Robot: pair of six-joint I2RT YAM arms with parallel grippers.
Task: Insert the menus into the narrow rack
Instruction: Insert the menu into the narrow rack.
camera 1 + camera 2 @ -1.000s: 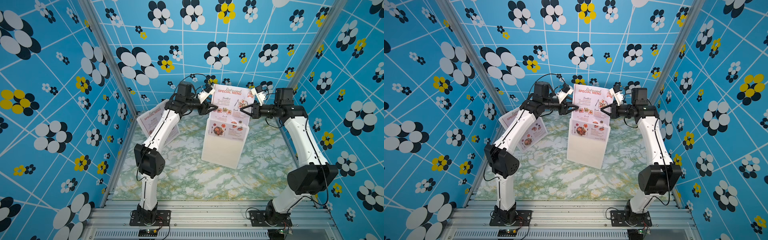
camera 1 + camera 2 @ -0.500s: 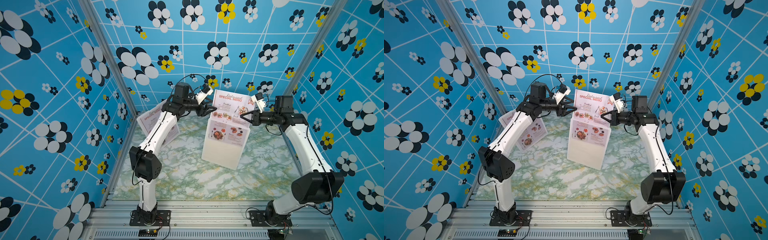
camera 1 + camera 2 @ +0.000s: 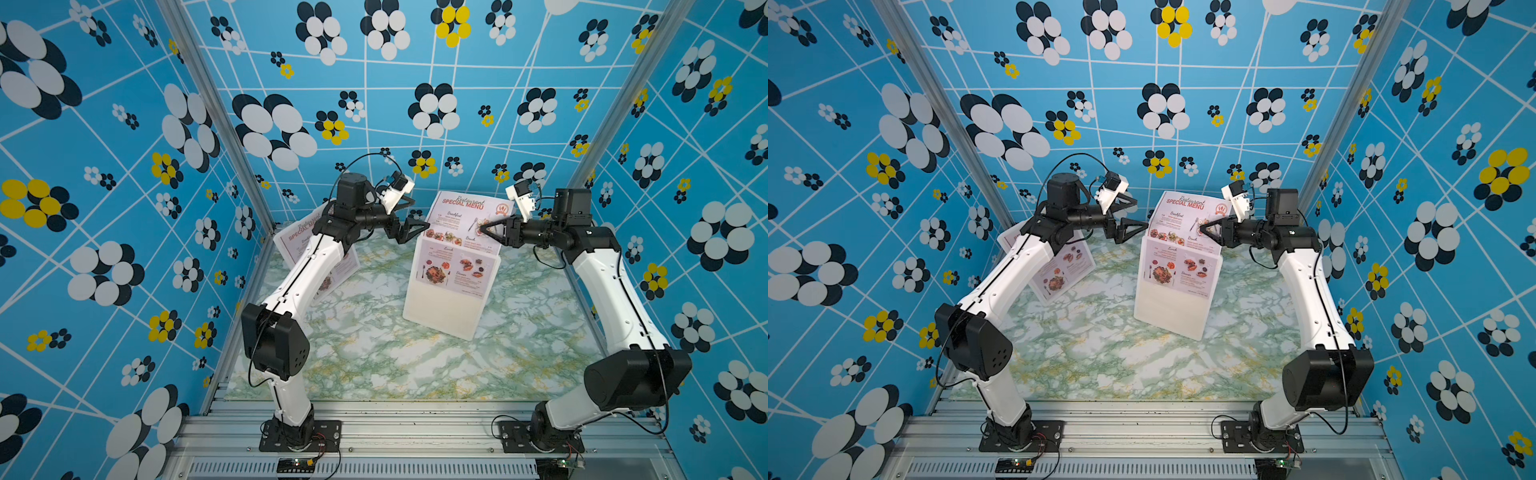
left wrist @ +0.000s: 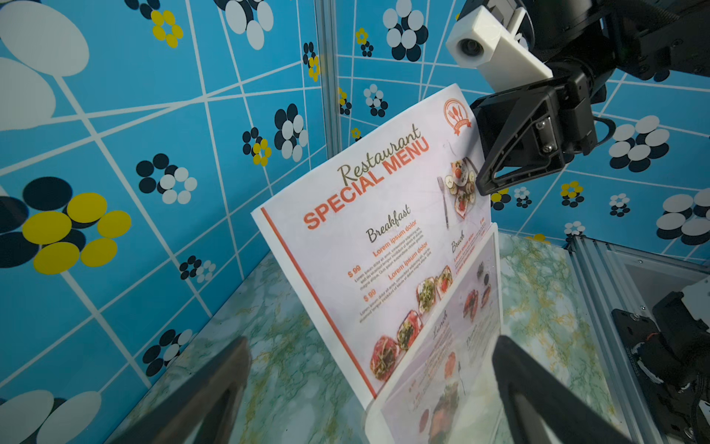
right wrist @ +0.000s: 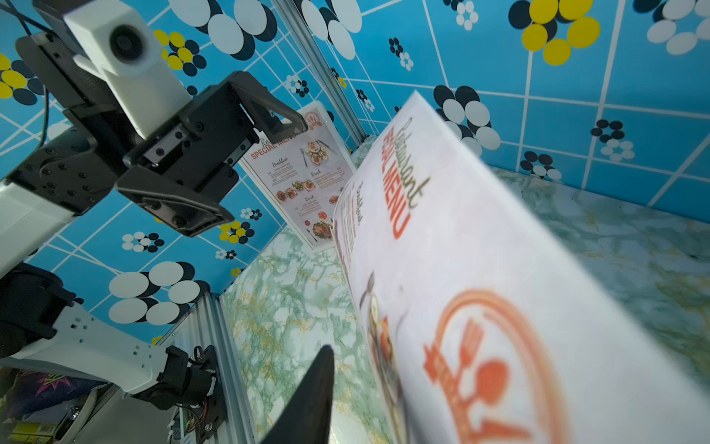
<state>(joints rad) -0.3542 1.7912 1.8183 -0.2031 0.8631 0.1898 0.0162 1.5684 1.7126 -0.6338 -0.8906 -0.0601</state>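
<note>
Menu one, a glossy pale-pink "SPECIAL MENU" sheet (image 3: 459,222), stands upright in the narrow white plastic rack (image 3: 442,309) mid green-marble bench (image 3: 374,353). Left fingers (image 3: 409,232) are spread wide just beside its edge, not touching. Right fingers (image 4: 515,153) straddle the opposite edge; the one I can see sits clear of the sheet, so no pinch. The second identical pink sheet (image 3: 1065,266) leans on the blue flowered wall (image 3: 124,208) behind the left arm.
</note>
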